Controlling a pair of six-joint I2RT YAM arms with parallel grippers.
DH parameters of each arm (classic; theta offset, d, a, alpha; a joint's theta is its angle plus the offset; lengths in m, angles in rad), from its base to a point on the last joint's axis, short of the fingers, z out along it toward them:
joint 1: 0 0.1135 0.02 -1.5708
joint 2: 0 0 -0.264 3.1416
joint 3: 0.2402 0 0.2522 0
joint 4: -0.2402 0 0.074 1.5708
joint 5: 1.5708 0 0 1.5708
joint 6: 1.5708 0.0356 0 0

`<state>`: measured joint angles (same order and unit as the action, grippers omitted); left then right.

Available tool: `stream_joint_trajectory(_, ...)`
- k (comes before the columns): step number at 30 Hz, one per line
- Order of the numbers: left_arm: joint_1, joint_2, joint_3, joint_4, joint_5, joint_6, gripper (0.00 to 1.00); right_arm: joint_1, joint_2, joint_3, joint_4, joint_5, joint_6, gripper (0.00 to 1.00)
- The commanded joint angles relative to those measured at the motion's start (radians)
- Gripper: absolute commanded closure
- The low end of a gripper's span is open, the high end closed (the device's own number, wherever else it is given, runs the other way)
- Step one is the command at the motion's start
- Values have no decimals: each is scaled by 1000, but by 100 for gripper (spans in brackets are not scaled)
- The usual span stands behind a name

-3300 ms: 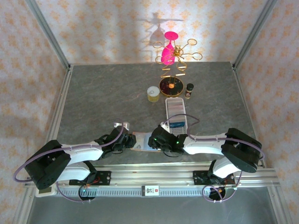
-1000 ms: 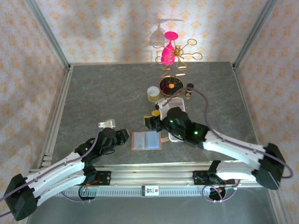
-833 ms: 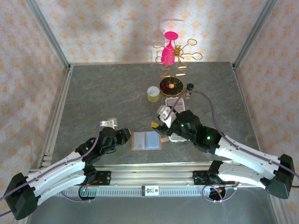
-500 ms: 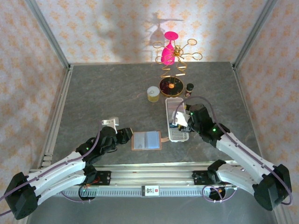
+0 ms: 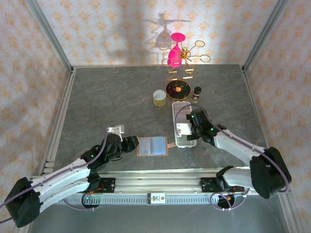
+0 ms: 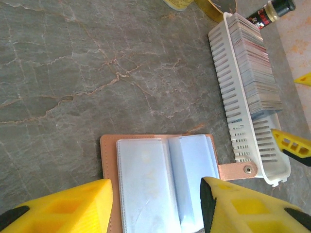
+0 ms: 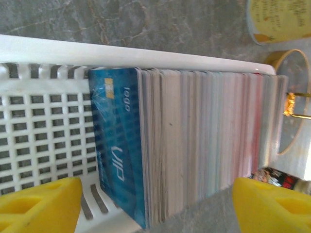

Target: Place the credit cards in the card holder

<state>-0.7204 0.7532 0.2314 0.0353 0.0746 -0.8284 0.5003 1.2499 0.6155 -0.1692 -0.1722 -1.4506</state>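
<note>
While hovering over the credit cards (image 7: 194,145) right of centre, readying the released right end effector (image 7: 155,204) to pinch one, with the left end effector (image 6: 153,208) released beside the open card holder (image 6: 160,179).

My left arm (image 5: 73,167) lies low, stretched inward, with my left gripper (image 6: 155,206) half open. My right arm (image 5: 233,143) reaches forward, and my right gripper (image 7: 155,204) is spread wide.

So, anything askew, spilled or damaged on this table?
Nothing stands out. The credit cards stand in a tidy row in the white tray; the card holder lies open and flat beside it, tab toward the tray.
</note>
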Motion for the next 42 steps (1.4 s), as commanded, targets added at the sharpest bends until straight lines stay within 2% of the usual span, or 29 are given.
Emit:
stream_joint_trajectory(1,-4,3,-15,48,24,9,48,-5,48,41,24,-33,-30,22)
stream_joint_trajectory(4,-5,5,-17,45,27,9,49,-4,78,46,42,-41,-39,23)
stream_joint_trajectory(10,-5,6,-21,45,36,5,49,-4,108,57,81,-35,-55,32)
stream_joint_trajectory(17,-5,15,-31,51,48,-1,51,-5,133,64,78,-22,-62,52)
stream_joint_trajectory(22,-5,16,-36,45,51,-2,51,-5,106,68,42,-30,-53,61)
stream_joint_trajectory(24,-5,17,-39,40,48,-3,52,-5,85,55,46,-26,-54,68)
stream_joint_trajectory(36,-5,15,-46,44,64,-17,53,-5,55,49,40,-18,-48,75)
stream_joint_trajectory(42,-5,15,-47,40,64,-21,54,-5,33,65,12,-15,-44,85)
